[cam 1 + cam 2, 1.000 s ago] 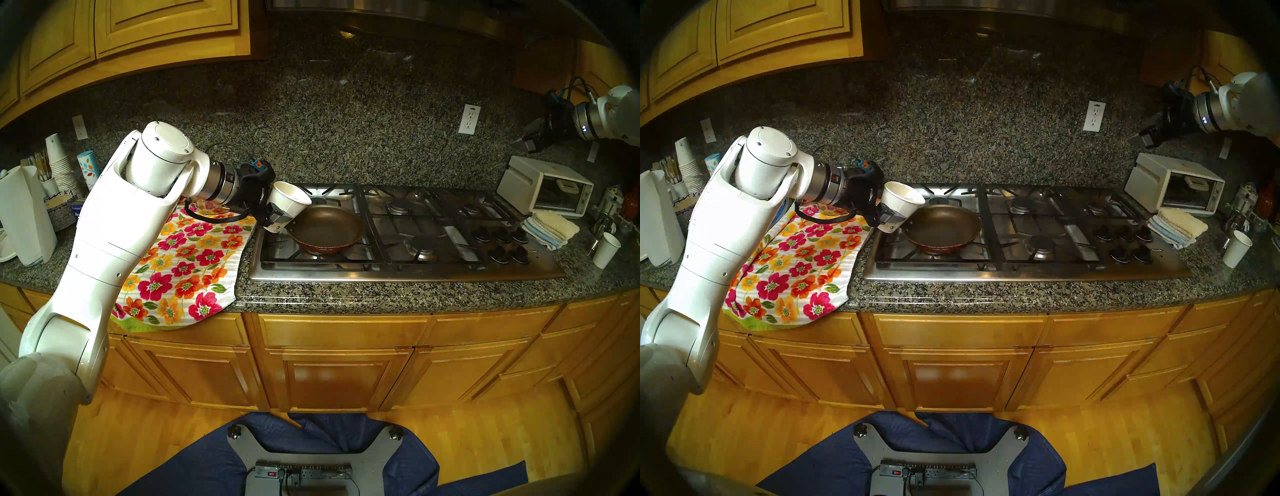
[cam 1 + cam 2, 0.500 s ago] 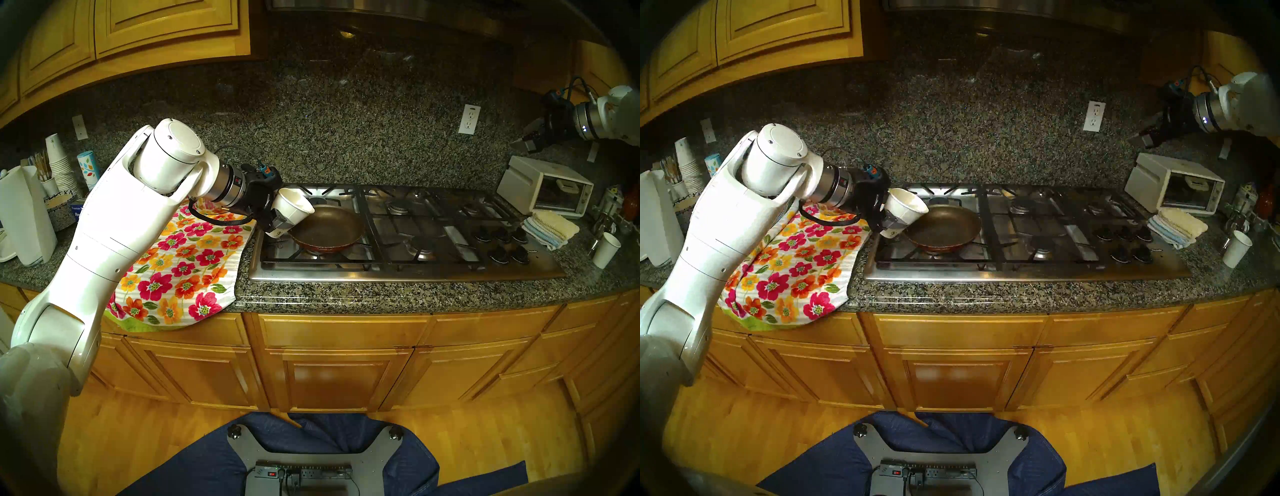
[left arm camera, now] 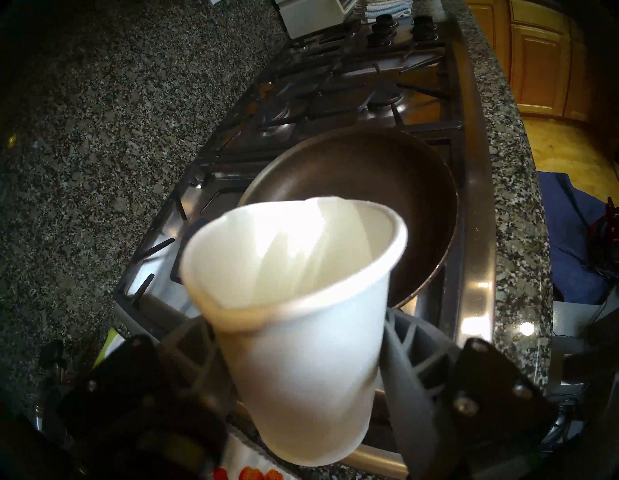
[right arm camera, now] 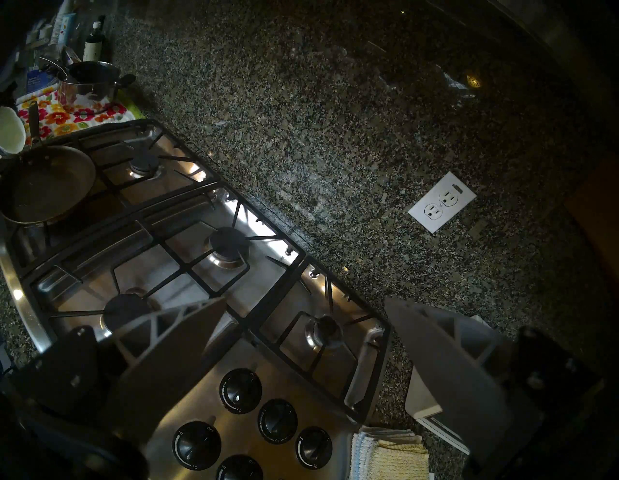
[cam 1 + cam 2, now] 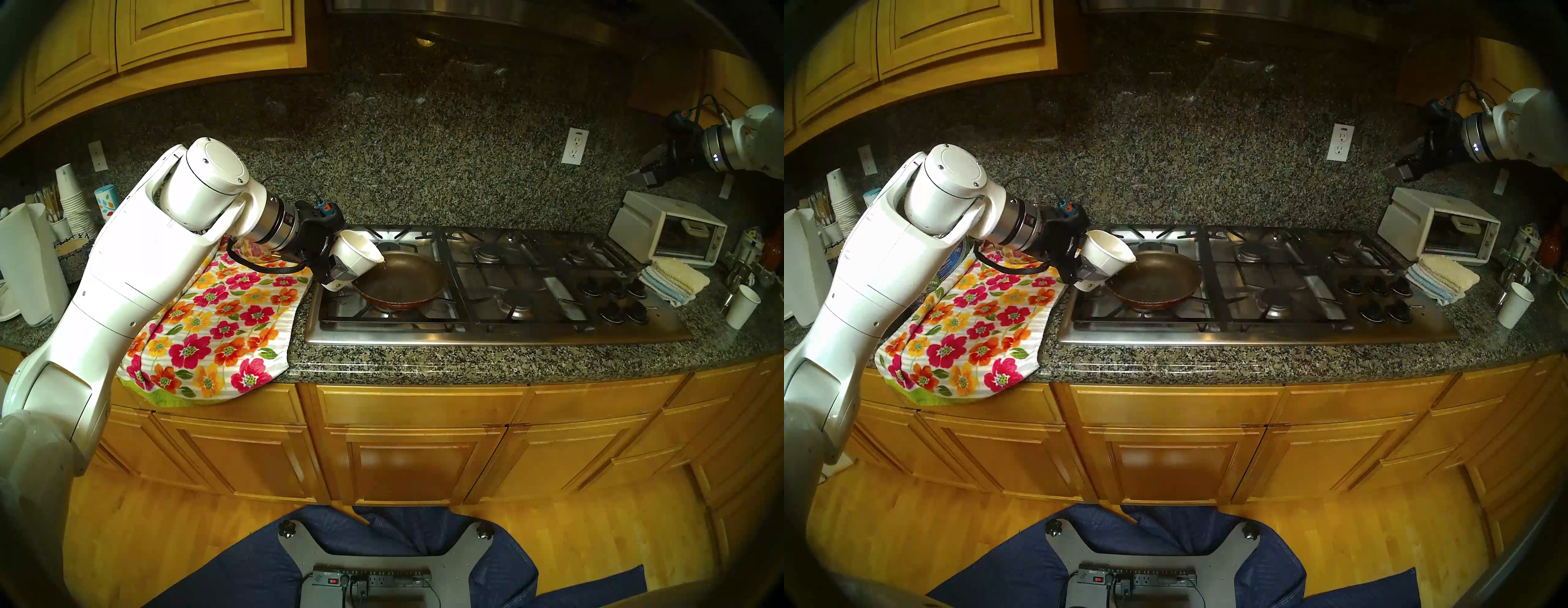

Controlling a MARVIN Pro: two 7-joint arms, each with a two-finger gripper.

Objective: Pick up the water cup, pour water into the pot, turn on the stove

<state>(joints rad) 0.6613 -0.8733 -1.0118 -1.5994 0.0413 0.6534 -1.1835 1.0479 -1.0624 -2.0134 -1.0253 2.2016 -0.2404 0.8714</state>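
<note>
pour began | since a second ago we saw left pincer (image 5: 335, 271) tip water cup (image 5: 355, 257) further, pinching it, thin stream now into pot (image 5: 403, 278) left-centre on stove (image 5: 500, 331) | right pincer (image 5: 647, 170) spread, upper right | knob unturned

The frying pan's (image 5: 401, 278) long handle is hidden behind the paper cup (image 5: 355, 258) and left gripper (image 5: 335, 271) in both head views. In the left wrist view, the cup's near rim is blurred and its green logo out of sight. The knob (image 4: 239, 467) lowest in the right wrist view is cut off by the edge.
</note>
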